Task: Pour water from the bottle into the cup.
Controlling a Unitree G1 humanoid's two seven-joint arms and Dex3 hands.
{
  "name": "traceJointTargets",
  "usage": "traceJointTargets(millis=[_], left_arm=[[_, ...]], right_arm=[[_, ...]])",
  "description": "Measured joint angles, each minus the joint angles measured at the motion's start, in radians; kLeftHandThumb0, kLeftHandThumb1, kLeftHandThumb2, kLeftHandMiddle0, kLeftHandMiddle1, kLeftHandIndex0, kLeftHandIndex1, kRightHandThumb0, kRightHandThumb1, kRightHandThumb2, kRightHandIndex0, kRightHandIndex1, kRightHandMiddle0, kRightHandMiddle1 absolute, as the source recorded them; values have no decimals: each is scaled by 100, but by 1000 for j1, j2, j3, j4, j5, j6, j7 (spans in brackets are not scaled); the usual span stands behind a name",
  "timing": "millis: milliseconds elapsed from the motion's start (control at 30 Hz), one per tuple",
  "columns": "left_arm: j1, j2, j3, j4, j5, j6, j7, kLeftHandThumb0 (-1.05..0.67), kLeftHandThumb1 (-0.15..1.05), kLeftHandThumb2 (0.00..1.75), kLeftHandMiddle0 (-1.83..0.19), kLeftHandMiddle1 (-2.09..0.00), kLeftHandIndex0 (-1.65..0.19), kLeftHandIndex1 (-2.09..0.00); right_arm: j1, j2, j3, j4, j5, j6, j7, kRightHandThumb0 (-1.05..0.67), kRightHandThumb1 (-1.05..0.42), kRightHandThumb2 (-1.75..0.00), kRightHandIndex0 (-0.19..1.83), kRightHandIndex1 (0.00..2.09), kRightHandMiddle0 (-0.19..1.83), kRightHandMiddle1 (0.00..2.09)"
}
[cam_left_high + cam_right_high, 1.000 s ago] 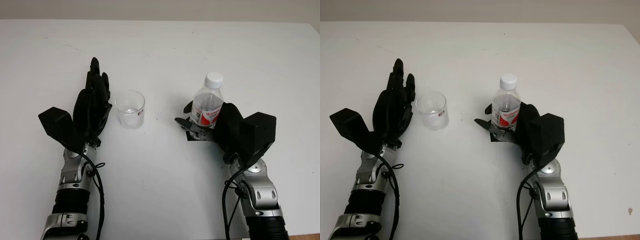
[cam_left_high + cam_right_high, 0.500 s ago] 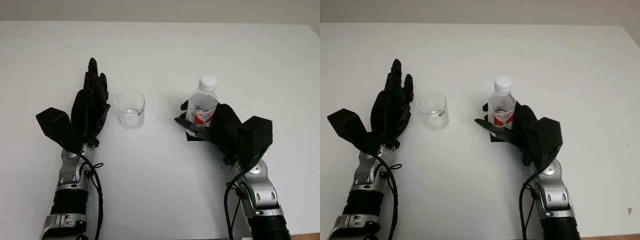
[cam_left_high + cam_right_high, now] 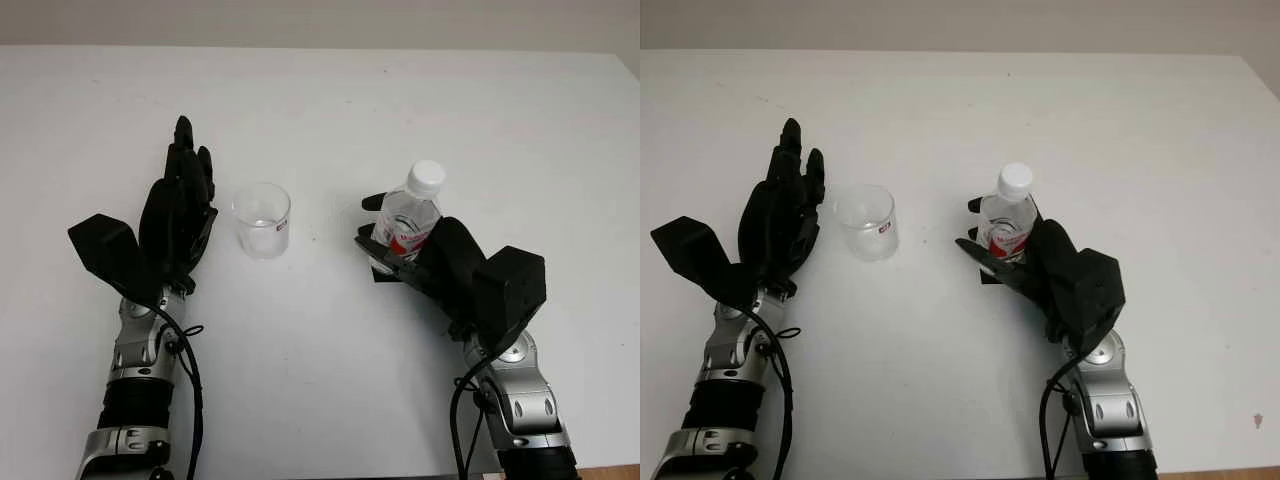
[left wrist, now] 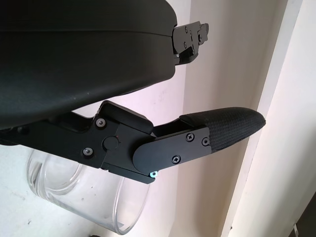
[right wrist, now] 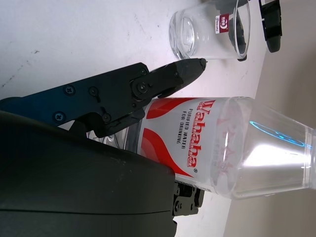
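White table, bare around 2 task items. Clear cup upright left of centre, nothing between it and bottle. Bottle right of cup, well apart, white cap on, red-white label, leaning slightly right. Right hand wrapped around bottle's lower body, fingers curled across label, grip opening. Left hand just beside cup's left side, upright, palm toward cup, open, holding nothing; contact with cup unclear.
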Motion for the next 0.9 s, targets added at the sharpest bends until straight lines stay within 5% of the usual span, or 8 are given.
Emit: traceJointTargets(millis=[67,200,433,900], left_arm=[[0,0,1,0,0,0,-1,-81,105,69,19,-4,19,0],[0,1,1,0,0,0,-1,-81,105,69,19,-3,19,0],[0,1,-1,0,1,1,-1,-81,105,70,19,-1,19,0],[0,-1,-1,0,7,-1,6,-82,105,69,19,-3,19,0]], right_arm=[[7,-2,1,-6,-3,-4,2,-64,-93,-5,-12,13,-16,47],[13,-26,-2,-9,7,-12,46,-75,-90,-5,-19,1,-19,5],[13,-69,-2,-1,-2,-40,95,-98,-91,-6,-19,0,-19,0],[-36,-77,-13,139,-28,-166,47,-105,-91,-6,-19,0,-19,0]])
